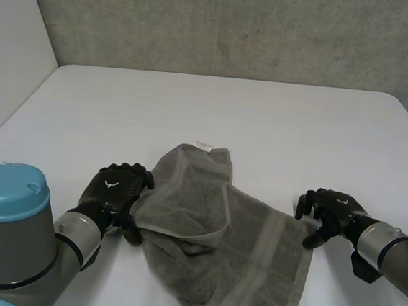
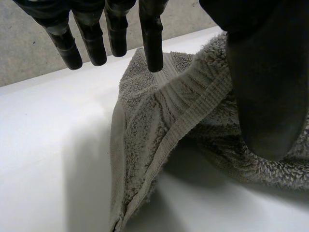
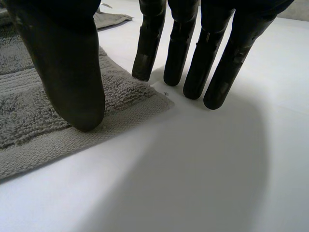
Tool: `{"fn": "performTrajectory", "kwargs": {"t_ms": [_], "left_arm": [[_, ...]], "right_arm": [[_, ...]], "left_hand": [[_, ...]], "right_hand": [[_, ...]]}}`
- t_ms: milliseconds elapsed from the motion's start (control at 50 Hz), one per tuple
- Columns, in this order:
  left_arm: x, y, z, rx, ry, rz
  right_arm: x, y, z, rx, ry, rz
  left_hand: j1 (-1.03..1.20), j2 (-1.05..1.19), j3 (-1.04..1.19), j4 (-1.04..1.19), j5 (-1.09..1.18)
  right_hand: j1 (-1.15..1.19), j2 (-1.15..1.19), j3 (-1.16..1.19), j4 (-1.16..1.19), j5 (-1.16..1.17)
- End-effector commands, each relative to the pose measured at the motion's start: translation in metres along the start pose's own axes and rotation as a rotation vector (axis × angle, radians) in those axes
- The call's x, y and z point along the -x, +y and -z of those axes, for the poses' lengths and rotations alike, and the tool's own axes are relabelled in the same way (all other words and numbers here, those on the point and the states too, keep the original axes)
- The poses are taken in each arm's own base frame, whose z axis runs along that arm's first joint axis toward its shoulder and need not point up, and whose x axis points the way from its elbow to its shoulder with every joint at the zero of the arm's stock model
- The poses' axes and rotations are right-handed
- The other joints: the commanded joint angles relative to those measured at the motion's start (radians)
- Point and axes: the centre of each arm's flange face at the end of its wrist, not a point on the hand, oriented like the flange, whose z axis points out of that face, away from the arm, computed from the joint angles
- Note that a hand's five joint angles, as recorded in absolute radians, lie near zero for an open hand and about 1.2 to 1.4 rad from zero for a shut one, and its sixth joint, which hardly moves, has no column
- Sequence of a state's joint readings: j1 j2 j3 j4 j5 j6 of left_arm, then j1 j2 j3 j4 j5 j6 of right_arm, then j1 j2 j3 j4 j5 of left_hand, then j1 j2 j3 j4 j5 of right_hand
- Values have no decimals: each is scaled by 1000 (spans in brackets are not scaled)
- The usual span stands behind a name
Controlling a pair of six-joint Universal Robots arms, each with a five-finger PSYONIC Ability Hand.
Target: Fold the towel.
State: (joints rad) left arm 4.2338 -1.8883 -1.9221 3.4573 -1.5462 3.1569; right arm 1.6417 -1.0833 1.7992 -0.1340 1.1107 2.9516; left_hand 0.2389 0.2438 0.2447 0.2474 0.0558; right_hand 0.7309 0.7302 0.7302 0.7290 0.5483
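One rumpled grey terry towel (image 1: 245, 251) lies on the table (image 1: 229, 112).

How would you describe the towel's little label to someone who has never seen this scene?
On the white table, a grey towel lies rumpled between the left hand and the right hand. At the towel's far edge, away from the robot, sits the label: a small white tab, the only white spot on the grey cloth.
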Motion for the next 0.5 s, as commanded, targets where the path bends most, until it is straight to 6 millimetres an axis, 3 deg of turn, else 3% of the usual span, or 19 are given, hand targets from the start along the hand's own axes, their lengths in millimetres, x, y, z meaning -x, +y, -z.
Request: {"fn": "performTrajectory", "kwargs": {"t_ms": [20, 180, 340, 500], "left_arm": [[0, 0, 0, 0, 0, 0], [0, 0, 0, -2, 0, 0], [0, 0, 0, -2, 0, 0], [0, 0, 0, -2, 0, 0]], "right_arm": [[0, 1, 0, 2, 0, 2], [2, 1, 0, 3, -6, 5], [3, 2, 0, 5, -9, 3], [4, 2, 1, 7, -9, 2]], "left_hand": [[-20, -24, -25, -28, -11], [-20, -24, -25, -28, -11], [-20, -24, -25, -28, -11], [-20, -24, -25, -28, -11]], "right_hand": [[18, 18, 18, 20, 26], [88, 89, 89, 90, 96], [317, 317, 317, 319, 325], [358, 359, 359, 360, 366]]}}
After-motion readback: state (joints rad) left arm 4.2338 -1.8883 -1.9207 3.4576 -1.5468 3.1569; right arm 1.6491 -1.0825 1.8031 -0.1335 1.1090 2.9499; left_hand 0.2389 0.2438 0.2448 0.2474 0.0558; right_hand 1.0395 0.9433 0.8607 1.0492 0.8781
